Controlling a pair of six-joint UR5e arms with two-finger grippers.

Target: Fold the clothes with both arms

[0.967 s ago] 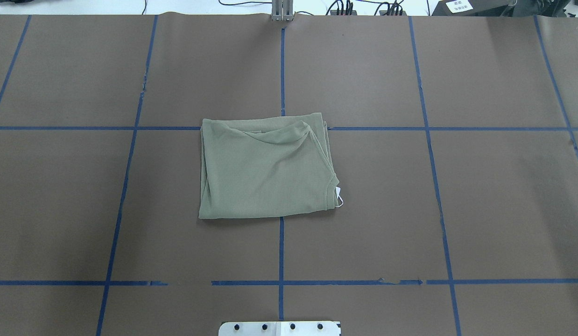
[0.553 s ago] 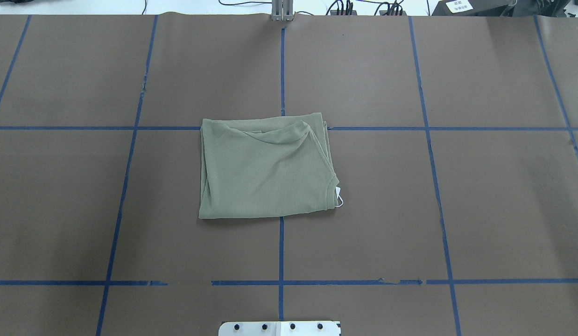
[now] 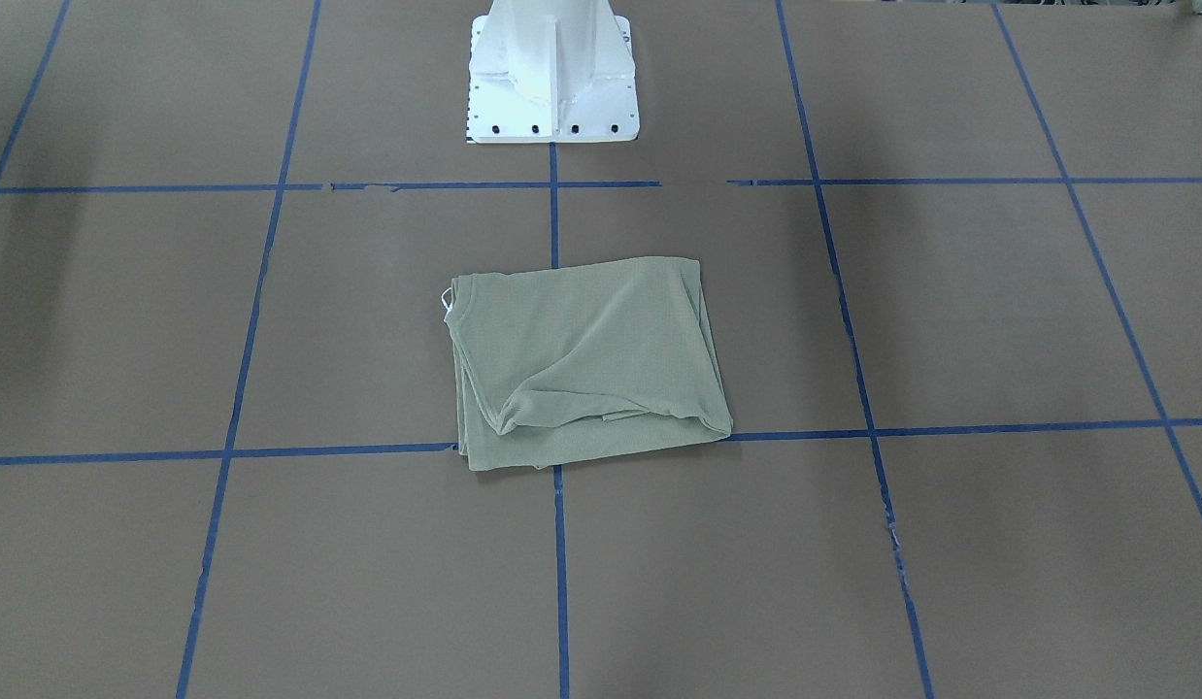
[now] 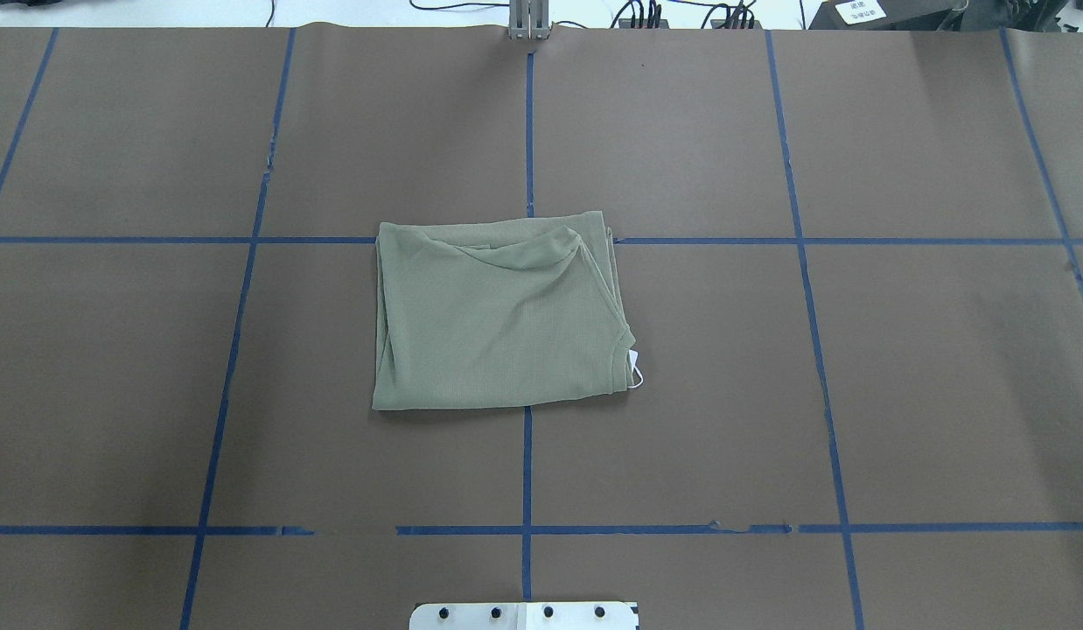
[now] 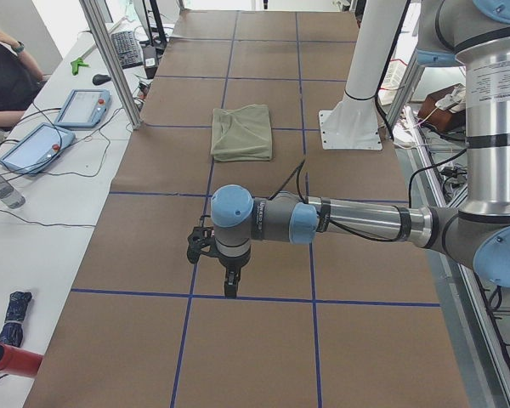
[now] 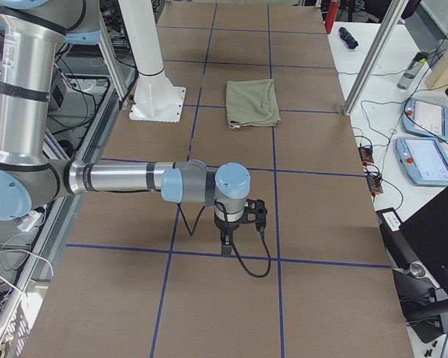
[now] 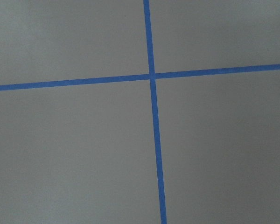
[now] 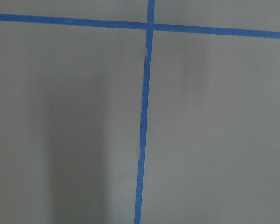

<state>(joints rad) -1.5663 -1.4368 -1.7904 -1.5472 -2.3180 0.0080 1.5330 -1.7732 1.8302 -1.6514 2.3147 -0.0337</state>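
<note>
1. The table [image 4: 944,394], brown-covered and gridded with blue tape lines [image 4: 527,472], fills the overhead view.
2. The left arm [image 5: 357,221] is stretched out over the table's left end. The right arm [image 6: 119,177] does likewise at the right end, and both wrists point down.
3. A white pedestal [image 3: 552,68] stands at the robot's edge, on the centre line.
4. The shirt [image 4: 498,324], sage-green, lies folded in a rough rectangle at mid-table. It straddles the centre tape line, well apart from both arms (one loose fold sags across its far side).
5. The left gripper [image 5: 229,287] hangs well above the table, and I cannot tell whether its fingers are spread or pressed together. For the right gripper I cannot tell either.
6. A white hang tag [image 4: 636,372] peeks out at the shirt's robot-side corner, on the right.
</note>
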